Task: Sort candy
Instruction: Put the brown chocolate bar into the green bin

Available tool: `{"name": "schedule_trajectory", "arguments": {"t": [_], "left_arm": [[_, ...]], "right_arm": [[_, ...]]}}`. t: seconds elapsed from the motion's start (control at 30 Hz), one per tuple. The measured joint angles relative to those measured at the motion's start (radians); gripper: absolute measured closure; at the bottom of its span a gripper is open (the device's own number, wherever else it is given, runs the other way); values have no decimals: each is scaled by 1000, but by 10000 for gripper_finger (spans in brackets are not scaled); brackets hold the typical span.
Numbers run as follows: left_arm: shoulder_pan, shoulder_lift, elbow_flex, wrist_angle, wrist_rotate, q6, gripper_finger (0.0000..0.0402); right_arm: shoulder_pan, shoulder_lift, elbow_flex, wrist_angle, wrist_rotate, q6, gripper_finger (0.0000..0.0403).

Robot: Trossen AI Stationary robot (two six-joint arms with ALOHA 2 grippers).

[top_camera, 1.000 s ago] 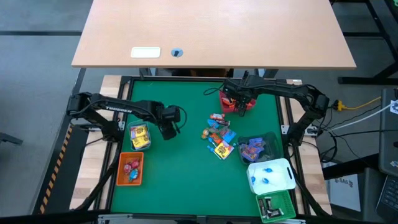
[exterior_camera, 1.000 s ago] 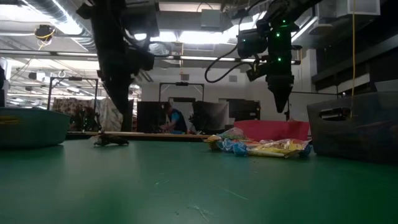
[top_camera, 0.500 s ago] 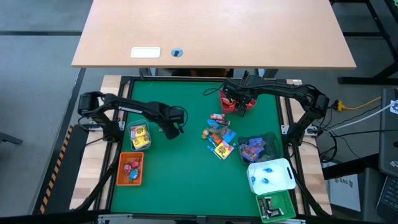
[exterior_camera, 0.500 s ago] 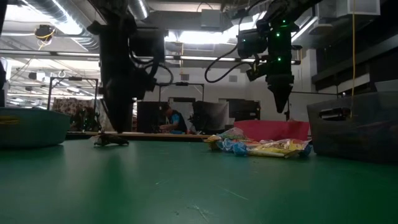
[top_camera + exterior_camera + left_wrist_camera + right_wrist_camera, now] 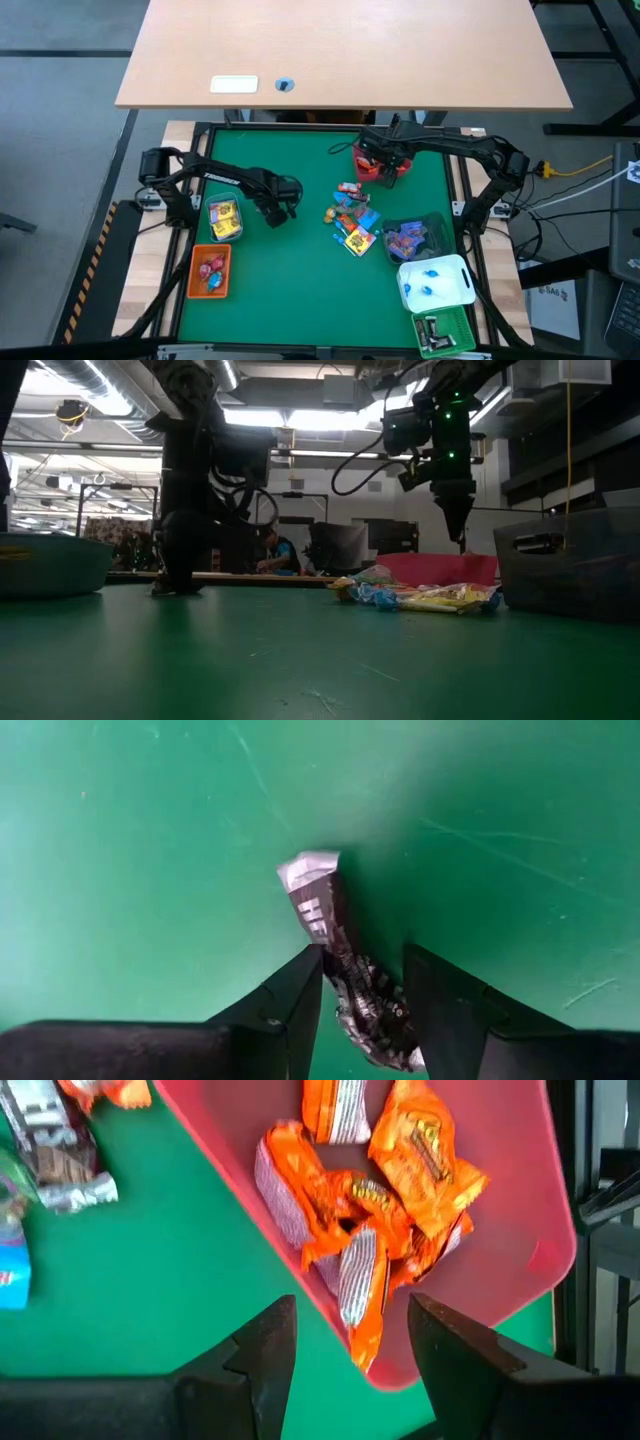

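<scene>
Being lowered onto the green mat over the last second, the left gripper is now being set down on a dark brown candy, fingers apart and straddling it, not yet clamped. The right gripper is being held open over the red bin of orange candies, unchanged. The loose pile is still waiting mid-table, so sorting is judged partway done.
</scene>
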Motion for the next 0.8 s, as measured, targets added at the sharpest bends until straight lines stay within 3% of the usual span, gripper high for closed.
{"name": "schedule_trajectory", "arguments": {"t": [0.17,0.5,0.7,0.8], "left_arm": [[-1,7,2,4,2,26,291],[-7,7,-1,78,22,21,389],[-40,6,0,197,75,17,386],[-63,8,0,288,151,18,382]], "right_arm": [[4,-20,0,-36,-5,-3,212],[101,-161,0,-37,-54,-27,212],[208,-190,0,-5,-191,-26,212],[268,-189,0,42,-257,-28,212]]}}
